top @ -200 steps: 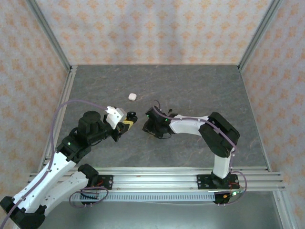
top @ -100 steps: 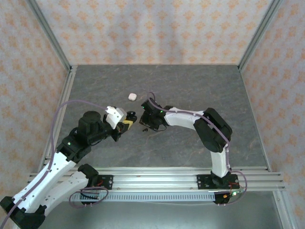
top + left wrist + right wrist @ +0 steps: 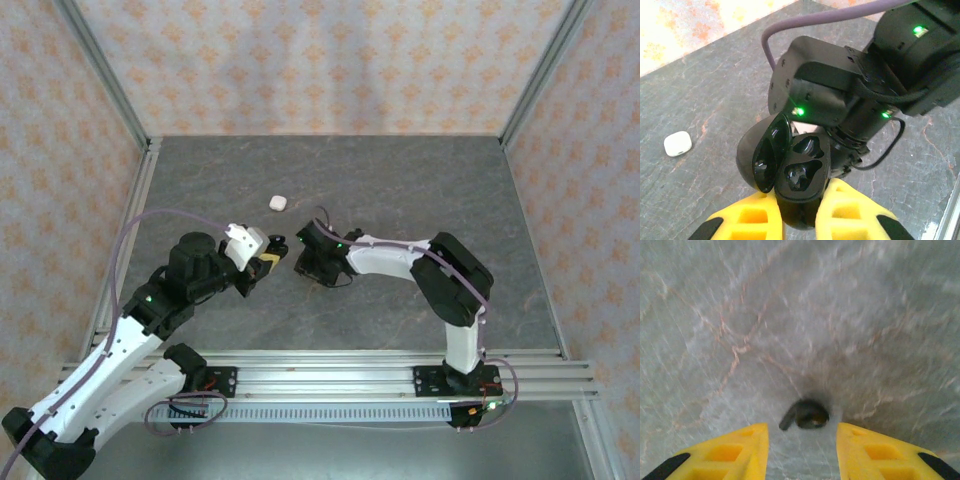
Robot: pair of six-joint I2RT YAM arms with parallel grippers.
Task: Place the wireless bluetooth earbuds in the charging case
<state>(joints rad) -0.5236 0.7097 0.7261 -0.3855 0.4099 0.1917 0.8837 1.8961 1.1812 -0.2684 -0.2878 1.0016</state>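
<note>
1. Table point(image 3: 400, 190): grey, stone-veined top, walled at the left, far and right sides by patterned panels.

2. Right arm point(image 3: 455, 285): rises from its base at the near right edge and reaches left to the middle of the table. In the left wrist view its black wrist housing, with green lights lit, sits just beyond the held case.

3. Left arm point(image 3: 120, 340): runs from the near left corner up and right toward the middle.

4. Right gripper point(image 3: 800, 440): low over the table at the middle point(image 3: 312, 265), yellow fingers spread apart, holding nothing.

5. Left gripper point(image 3: 801, 200) point(image 3: 265, 262): just left of the right gripper, yellow fingers pressed onto the sides of the black case.

6. Black charging case point(image 3: 800, 170): pinched by the left gripper, off the table. Its lid point(image 3: 762, 155) is swung open to the left and two glossy wells are exposed. Cannot tell whether either well is filled.

7. White case point(image 3: 277, 202): closed, lying on the table on the far side of both grippers, apart from them point(image 3: 677, 143).

8. Black earbud point(image 3: 806, 415): lying on the table just ahead of the gap between the right gripper's fingers, touching neither, outside the case.
</note>
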